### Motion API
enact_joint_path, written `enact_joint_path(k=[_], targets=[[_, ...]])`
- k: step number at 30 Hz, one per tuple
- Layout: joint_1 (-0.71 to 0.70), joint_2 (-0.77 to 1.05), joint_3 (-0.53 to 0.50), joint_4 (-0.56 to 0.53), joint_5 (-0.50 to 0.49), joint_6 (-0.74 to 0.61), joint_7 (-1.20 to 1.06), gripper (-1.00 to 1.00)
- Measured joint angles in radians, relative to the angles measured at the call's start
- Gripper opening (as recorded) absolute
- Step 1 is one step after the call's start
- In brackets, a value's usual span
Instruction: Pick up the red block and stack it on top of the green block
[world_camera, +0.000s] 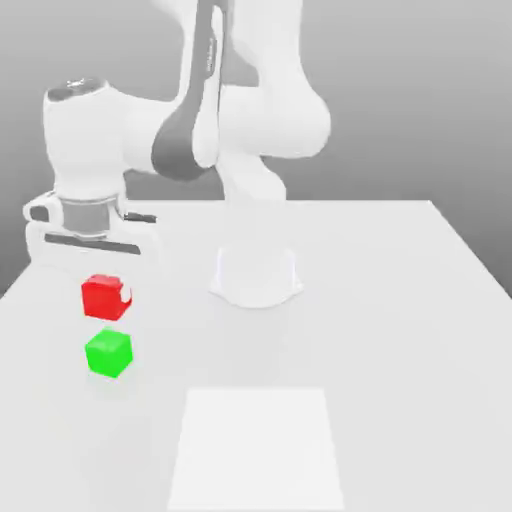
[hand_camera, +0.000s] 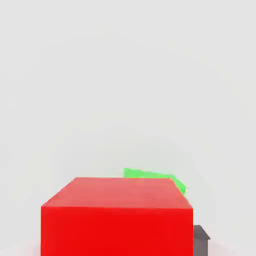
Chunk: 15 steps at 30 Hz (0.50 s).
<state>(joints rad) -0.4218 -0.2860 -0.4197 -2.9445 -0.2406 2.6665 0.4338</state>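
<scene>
The red block (world_camera: 104, 297) hangs in the air at the exterior view's left, with my gripper (world_camera: 106, 292) shut on it; a white fingertip (world_camera: 125, 295) shows against its right side. Just under it the green block (world_camera: 108, 353) rests on the white table (world_camera: 400, 320), with a small gap between the two cubes. In the hand view the red block (hand_camera: 117, 217) is large and close. A sliver of the green block (hand_camera: 152, 176) peeks out from behind its top edge. A dark finger pad (hand_camera: 201, 239) presses on one side of the red block.
The arm's round white base (world_camera: 255, 275) stands at the middle of the table. A paler square patch (world_camera: 258, 450) lies on the tabletop near the front edge. The table's left edge runs close to the cubes.
</scene>
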Motion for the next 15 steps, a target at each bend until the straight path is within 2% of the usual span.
enact_joint_path(k=[10,15], targets=[[0.145,0.184,-0.083,0.009,0.258,0.15,-0.187,-1.0],[0.168,0.28,-0.093,0.007,0.319,0.255,-0.229,-1.0]])
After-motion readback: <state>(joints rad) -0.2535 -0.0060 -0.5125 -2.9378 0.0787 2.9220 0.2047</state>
